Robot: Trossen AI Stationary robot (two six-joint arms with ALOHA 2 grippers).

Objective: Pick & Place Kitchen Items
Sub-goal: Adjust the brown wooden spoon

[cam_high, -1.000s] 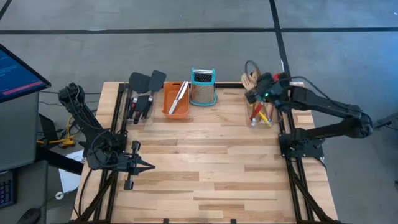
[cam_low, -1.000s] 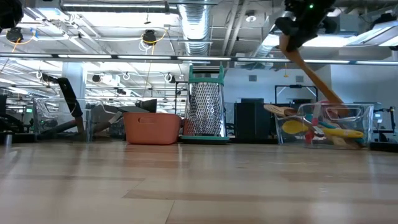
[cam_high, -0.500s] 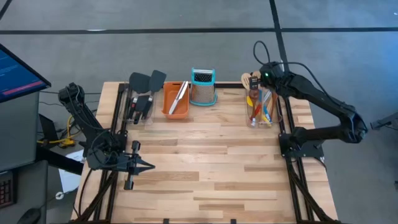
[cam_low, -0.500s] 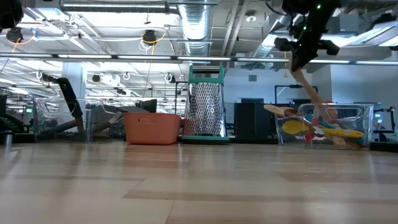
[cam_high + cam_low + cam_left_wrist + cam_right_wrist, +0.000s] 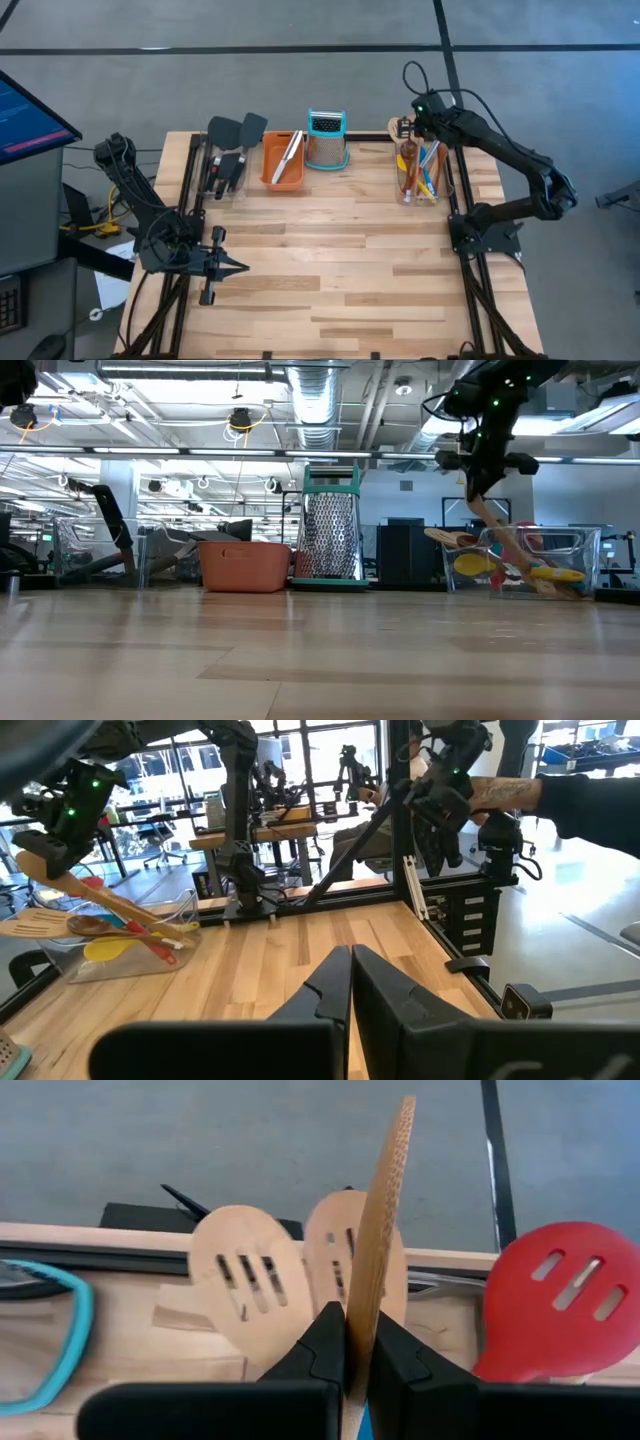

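Note:
My right gripper (image 5: pixel 482 482) hangs over the clear bin (image 5: pixel 592 558) at the table's far right, shut on a wooden spatula (image 5: pixel 505 540) that slants down into the bin. The bin holds more utensils: two slotted wooden spatulas (image 5: pixel 250 1285), a red slotted spoon (image 5: pixel 560 1295), and yellow and blue ones (image 5: pixel 430 170). Black turners (image 5: pixel 236 130) stand in a clear container at the far left. My left gripper (image 5: pixel 240 267) waits shut at the table's left edge, pointing level. My right gripper pinches the wooden spatula between its two fingers just below the blade, at the neck (image 5: pixel 362 1308). The fingers slant down from above. The blade (image 5: pixel 388 1200) sticks out past the fingertips, edge-on to the wrist camera. The handle (image 5: pixel 530 570) hangs slanted with its lower end inside the bin.
An orange tray (image 5: pixel 270 165) with a steel-handled tool lies at the far middle, a steel box grater (image 5: pixel 326 142) with a teal top beside it. The near half of the wooden table (image 5: pixel 340 290) is bare. A person's arm (image 5: pixel 560 795) shows beyond the table's right side.
My right gripper has sunk toward the bin and shifted a little toward the table's far edge, rolling as it went. The wooden spatula has gone down with it, its handle now reaching deeper into the bin.

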